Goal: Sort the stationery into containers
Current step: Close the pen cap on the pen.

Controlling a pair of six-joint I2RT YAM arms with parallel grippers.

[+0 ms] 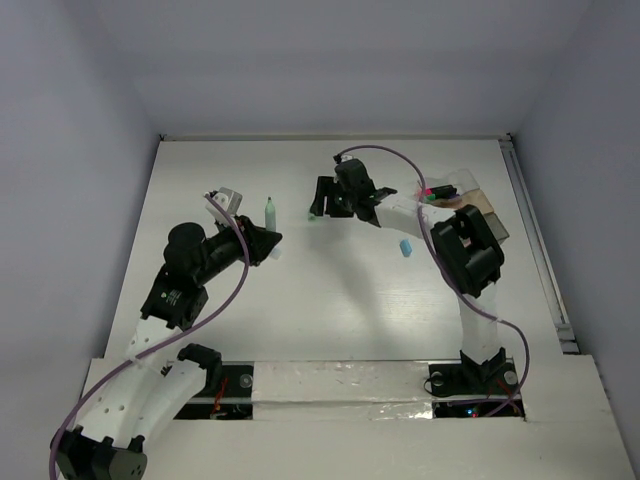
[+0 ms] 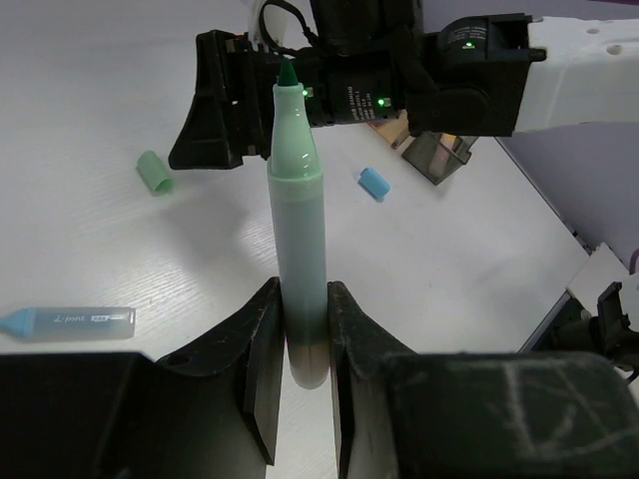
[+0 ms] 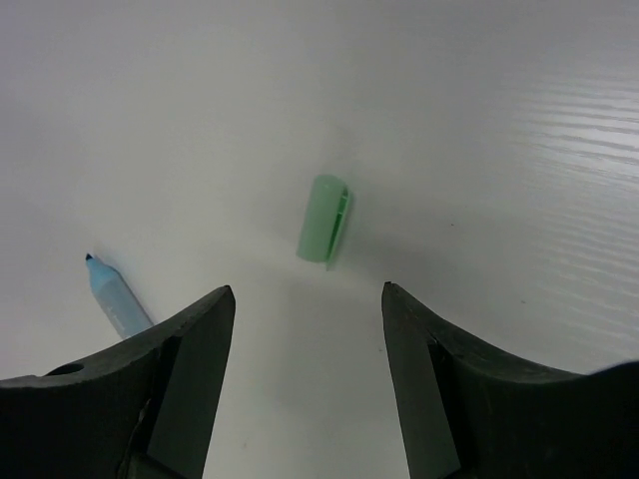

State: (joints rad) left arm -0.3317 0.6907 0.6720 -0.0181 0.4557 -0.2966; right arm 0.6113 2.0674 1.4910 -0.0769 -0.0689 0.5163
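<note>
Hanging spread and empty, the right pincer (image 3: 307, 296) has the green cap (image 3: 324, 220) just ahead of its gap, the cap's long axis pointing nearly straight away. The cap lies on the white desk (image 3: 519, 120) near the far edge. The left pincer (image 2: 303, 289), farther off, is clenched on the upright green marker (image 2: 297, 230). The box (image 1: 470, 195) sits by the far right corner.

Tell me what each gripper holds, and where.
The left gripper grips the uncapped green marker at its rear end. The right gripper is open and empty, above the green cap.
</note>
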